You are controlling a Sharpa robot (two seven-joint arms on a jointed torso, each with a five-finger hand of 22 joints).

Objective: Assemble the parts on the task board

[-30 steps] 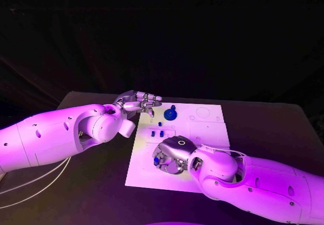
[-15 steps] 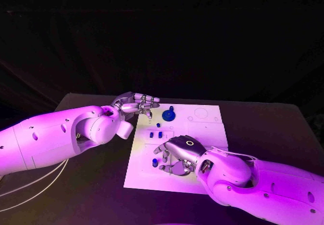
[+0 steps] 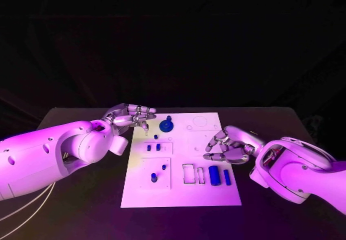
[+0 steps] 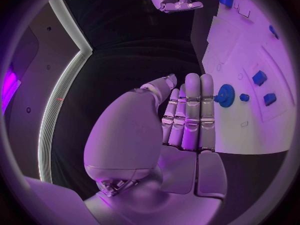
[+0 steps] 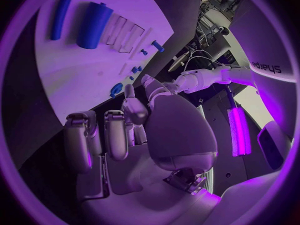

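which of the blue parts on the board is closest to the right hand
The thin blue bar, lying at the board's near right. It sits just right of the thicker blue cylinder, nearest the right hand; the other blue parts lie further left.

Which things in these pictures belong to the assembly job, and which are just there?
Belong to the job:
task board
blue gear-like part
large blue cylinder
thin blue bar
small blue parts
left hand
right hand

Just there:
black table
white cables
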